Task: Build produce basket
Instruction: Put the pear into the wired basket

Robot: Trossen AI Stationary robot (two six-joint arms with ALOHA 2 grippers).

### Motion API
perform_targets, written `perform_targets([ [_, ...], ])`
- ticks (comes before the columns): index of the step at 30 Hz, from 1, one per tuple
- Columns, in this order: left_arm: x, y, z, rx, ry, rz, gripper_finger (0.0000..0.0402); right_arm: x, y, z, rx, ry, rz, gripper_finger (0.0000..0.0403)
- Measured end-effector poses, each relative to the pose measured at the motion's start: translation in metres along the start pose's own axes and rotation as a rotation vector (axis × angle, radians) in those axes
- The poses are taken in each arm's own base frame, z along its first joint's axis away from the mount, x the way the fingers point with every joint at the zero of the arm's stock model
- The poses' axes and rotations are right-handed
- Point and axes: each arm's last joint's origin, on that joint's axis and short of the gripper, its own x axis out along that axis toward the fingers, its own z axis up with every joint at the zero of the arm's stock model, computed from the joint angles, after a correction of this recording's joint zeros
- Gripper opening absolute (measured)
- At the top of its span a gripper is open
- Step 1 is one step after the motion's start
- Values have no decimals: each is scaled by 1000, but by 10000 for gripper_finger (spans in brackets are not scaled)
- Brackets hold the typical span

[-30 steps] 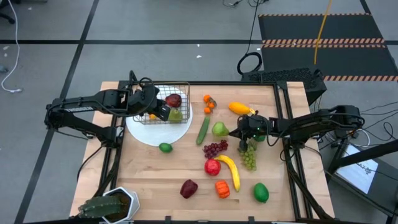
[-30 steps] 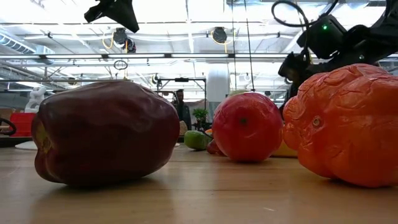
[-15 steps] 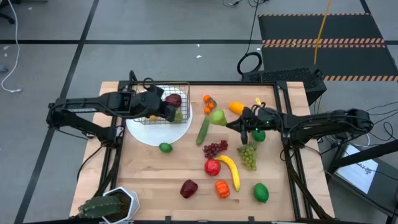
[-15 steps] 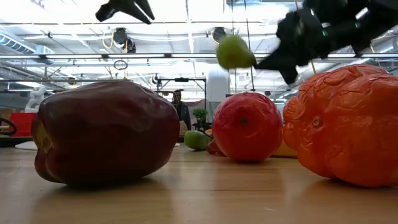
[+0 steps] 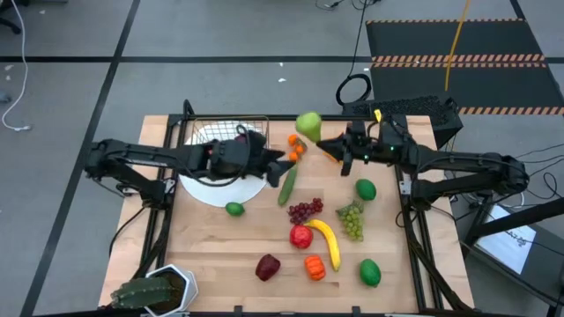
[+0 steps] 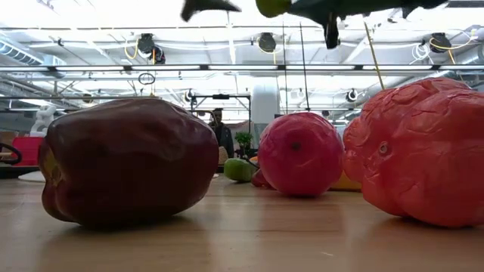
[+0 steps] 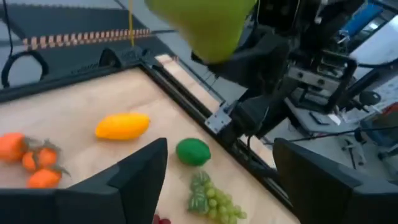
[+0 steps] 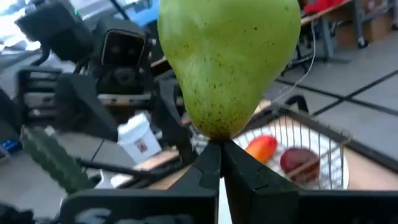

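I can read no text, label, brand or number in any of my views; the white tag (image 8: 138,143) seen from the right wrist is illegible.

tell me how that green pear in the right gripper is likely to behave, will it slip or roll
The green pear is likely stiff and light, as it keeps its shape. The right gripper pinches only its narrow lower end, under the wide bulb, so it could pivot or slip. Its skin looks smooth, hinting at low friction. Released over the basket, its rounded body would probably roll until caught by the other fruit or wire.
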Motion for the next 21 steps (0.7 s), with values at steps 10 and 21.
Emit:
perform_targets([
  [10, 21, 5, 34, -6, -266, -147, 275, -3, -1, 26, 79, -142, 126, 0],
  [21, 73, 22, 32, -109, -395, -341, 305, -8, -12, 39, 96, -142, 260, 2],
])
